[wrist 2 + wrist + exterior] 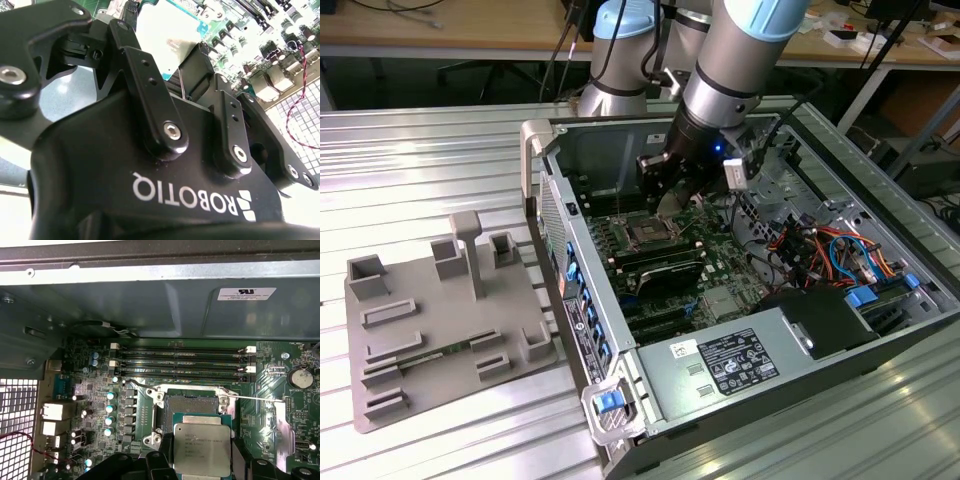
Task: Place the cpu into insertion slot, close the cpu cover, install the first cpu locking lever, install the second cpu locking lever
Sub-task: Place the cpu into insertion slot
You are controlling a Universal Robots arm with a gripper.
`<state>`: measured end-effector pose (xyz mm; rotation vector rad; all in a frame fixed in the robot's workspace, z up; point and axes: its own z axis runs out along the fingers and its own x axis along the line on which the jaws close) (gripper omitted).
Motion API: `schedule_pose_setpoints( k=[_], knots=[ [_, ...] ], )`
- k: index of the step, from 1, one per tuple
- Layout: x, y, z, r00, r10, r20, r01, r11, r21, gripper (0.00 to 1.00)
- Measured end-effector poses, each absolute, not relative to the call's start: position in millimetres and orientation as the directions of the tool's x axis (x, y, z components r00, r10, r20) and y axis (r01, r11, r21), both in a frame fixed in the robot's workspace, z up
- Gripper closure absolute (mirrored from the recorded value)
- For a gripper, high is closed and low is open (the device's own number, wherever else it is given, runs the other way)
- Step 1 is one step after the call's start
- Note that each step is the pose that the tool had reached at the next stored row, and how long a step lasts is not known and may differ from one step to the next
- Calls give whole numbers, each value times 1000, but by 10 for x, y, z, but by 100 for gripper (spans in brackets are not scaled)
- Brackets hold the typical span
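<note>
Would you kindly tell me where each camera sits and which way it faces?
Exterior view: off the arm, above the open computer case, looking down into it; the arm and hand show.
First wrist view: on the arm, facing the motherboard and insertion slot; the fingertips show, holding the cpu.
Second wrist view: on the arm behind the hand, looking along its black body toward the cpu and motherboard.
Shared: both wrist views show the cpu clamped in the hand.

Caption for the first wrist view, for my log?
The gripper holds the cpu near the empty insertion slot on the green motherboard, not yet seated.
</note>
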<state>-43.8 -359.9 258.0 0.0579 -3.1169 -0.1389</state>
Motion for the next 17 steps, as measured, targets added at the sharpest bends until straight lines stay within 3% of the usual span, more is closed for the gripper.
schedule_pose_setpoints(
  k=[17],
  knots=[
    [-438, -3599, 2545, -999, -38, 19, -36, 995, 89, 45]
  ],
)
